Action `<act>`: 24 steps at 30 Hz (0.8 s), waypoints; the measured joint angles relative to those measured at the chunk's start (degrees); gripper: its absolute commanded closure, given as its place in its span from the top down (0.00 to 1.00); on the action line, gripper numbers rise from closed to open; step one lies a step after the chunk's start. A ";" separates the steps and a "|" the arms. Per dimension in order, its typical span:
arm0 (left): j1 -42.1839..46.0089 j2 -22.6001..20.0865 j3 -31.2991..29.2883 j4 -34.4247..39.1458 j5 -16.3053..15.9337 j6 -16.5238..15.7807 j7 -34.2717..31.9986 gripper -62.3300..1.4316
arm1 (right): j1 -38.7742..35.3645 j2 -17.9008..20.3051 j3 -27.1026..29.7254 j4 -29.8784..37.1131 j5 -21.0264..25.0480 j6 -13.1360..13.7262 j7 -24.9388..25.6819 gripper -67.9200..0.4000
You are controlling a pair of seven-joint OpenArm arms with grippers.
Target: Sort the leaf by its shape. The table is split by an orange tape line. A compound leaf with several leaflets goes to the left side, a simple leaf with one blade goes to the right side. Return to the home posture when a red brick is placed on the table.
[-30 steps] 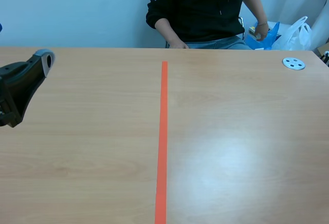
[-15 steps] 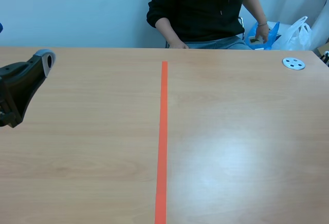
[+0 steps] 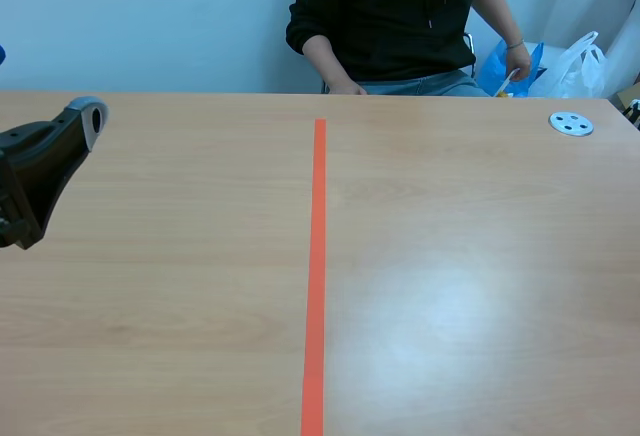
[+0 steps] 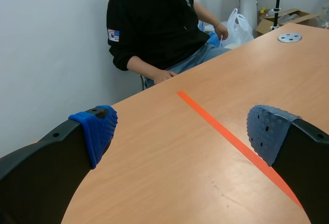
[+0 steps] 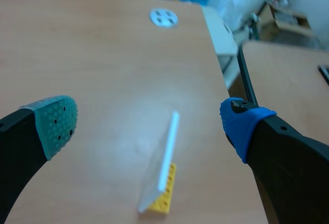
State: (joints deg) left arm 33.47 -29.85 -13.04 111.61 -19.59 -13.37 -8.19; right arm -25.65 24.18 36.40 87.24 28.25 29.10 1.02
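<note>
left gripper (image 4: 180, 126) stands open: in my left wrist feed its two blue dotted pads (image 4: 97, 131) sit wide apart above the wooden table (image 4: 169, 172). the orange tape line (image 4: 231, 140) runs ahead through the gap, nearer the right finger, toward the table's far edge.

right gripper (image 5: 149, 120) is open as well, one green pad (image 5: 54, 124) and one blue pad (image 5: 239, 129) spread wide. between its fingers, on the table near the side edge, a clear plastic sheet (image 5: 157, 167) stands on edge in a small yellow brick with holes (image 5: 163, 199). further ahead lies a round grey disc (image 5: 163, 17) with holes.

in the scene feed only the left arm (image 3: 35, 171) shows, low on its own side, well apart from the tape.

a person in a black top (image 3: 400, 6) sits across the table. one hand (image 3: 345, 86) rests at the far edge. the other hand (image 3: 516, 54) is at a blue bag (image 3: 497, 71) beside a white plastic bag (image 3: 580, 61), off the table.

i cannot tell where the leaf is from these feeds.
</note>
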 measured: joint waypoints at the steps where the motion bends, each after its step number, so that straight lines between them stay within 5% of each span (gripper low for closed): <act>1: 0.00 0.00 0.00 0.00 0.00 0.00 0.00 0.87 | -0.13 0.00 0.26 1.92 0.72 1.70 -0.11 0.84; 8: 0.00 0.00 0.00 0.00 0.00 0.00 0.00 0.87 | 0.07 0.81 0.22 13.35 9.77 9.99 -4.33 0.84; 24: 0.00 0.00 0.00 0.00 0.00 -0.02 0.02 0.87 | 0.07 1.25 -2.97 26.93 12.07 9.70 -10.19 0.84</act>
State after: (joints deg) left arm 33.47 -29.85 -13.04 111.61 -19.59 -13.39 -8.16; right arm -25.58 25.43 33.43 114.17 40.32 38.81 -9.17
